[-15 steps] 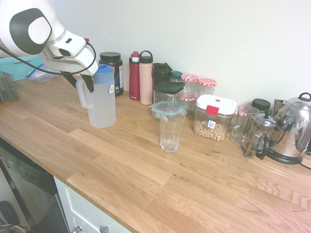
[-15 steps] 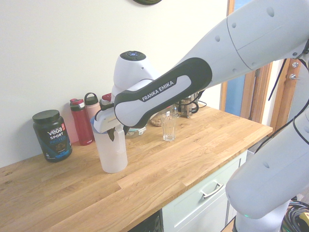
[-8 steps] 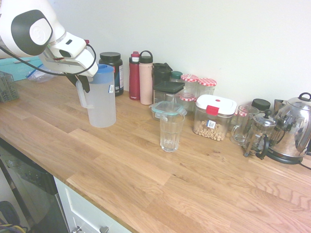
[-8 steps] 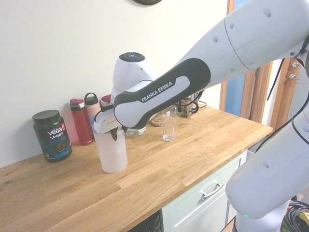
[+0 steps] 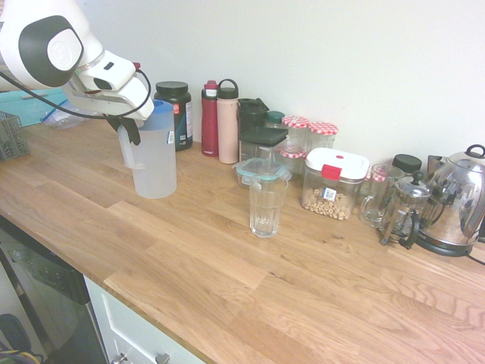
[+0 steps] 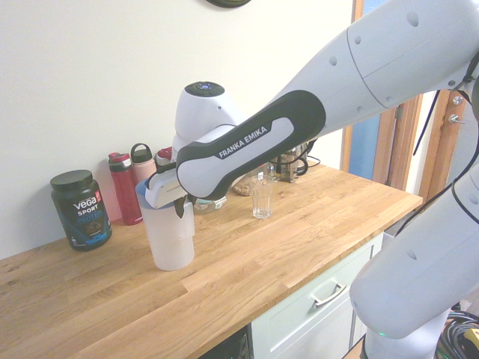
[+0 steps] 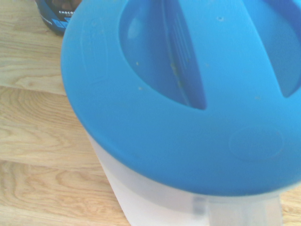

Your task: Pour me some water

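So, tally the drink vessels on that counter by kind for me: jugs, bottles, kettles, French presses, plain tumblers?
Jug: 1
Bottles: 2 (red bottle, pink bottle)
Kettle: 1
French press: 1
Tumbler: 1
Total: 6

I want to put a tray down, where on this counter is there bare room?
Bare wood runs along the wooden counter's front edge, before the clear drinking glass. Another patch lies between that glass and the frosted white jug with blue lid. The wall side is crowded: bottles, jars, steel kettle.
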Robot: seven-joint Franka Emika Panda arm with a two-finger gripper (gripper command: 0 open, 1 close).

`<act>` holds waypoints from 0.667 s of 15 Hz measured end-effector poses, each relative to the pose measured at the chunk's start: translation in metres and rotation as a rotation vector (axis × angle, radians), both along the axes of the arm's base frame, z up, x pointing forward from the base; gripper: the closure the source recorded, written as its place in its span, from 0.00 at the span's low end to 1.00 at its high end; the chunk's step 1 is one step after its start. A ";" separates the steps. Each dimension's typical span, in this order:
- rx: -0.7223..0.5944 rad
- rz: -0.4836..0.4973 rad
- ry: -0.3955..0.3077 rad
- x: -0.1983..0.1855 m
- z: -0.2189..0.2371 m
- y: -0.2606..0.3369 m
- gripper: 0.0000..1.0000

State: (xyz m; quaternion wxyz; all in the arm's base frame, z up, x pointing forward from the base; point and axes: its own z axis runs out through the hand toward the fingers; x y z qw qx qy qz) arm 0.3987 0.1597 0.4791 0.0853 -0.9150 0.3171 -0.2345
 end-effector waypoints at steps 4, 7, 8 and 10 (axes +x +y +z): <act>0.013 0.000 0.044 -0.031 0.028 -0.020 1.00; -0.017 0.042 0.097 -0.072 0.049 -0.053 1.00; -0.039 0.073 0.131 -0.086 0.053 -0.066 1.00; -0.089 0.112 0.182 -0.103 0.054 -0.095 1.00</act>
